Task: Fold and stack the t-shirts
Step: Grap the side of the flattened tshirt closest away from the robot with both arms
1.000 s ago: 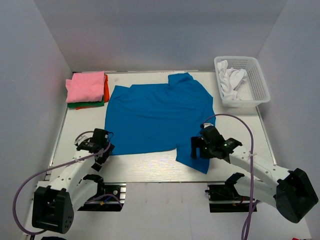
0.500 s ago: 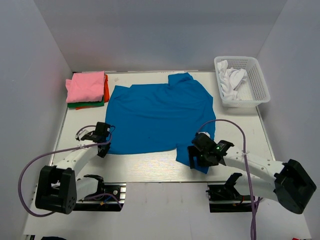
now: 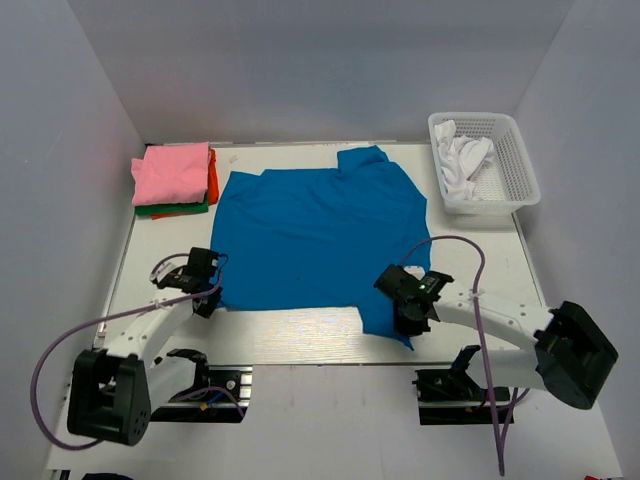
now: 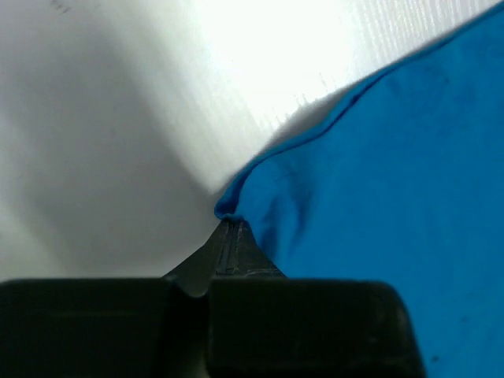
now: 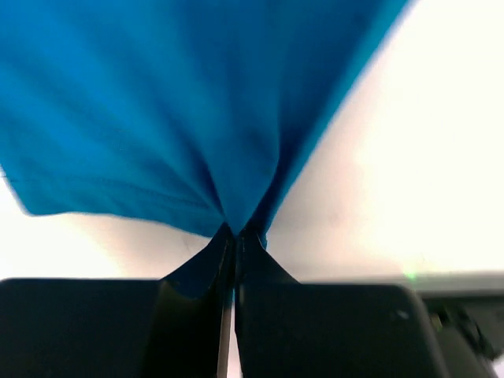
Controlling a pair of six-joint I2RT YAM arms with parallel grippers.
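A bright blue t-shirt [image 3: 320,235] lies spread flat across the middle of the table. My left gripper [image 3: 211,297] is shut on its near left corner; in the left wrist view the blue cloth [image 4: 378,173] bunches at the pinched tips of that gripper [image 4: 228,224]. My right gripper [image 3: 408,318] is shut on the near right sleeve, and the blue cloth [image 5: 173,118] fans out from the closed tips of that gripper [image 5: 236,232]. A folded pile sits at the far left: a pink t-shirt [image 3: 172,172] on top, orange [image 3: 213,176] and green [image 3: 160,211] edges beneath.
A white mesh basket [image 3: 520,175] stands at the far right with crumpled white t-shirts [image 3: 462,163] in it. Bare white table [image 3: 290,325] runs along the near edge between my grippers. Grey walls close in on three sides.
Both grippers went from open to shut on the blue t-shirt's near edge. The right gripper moved toward the table's near edge onto the sleeve, which has bunched and shifted slightly.
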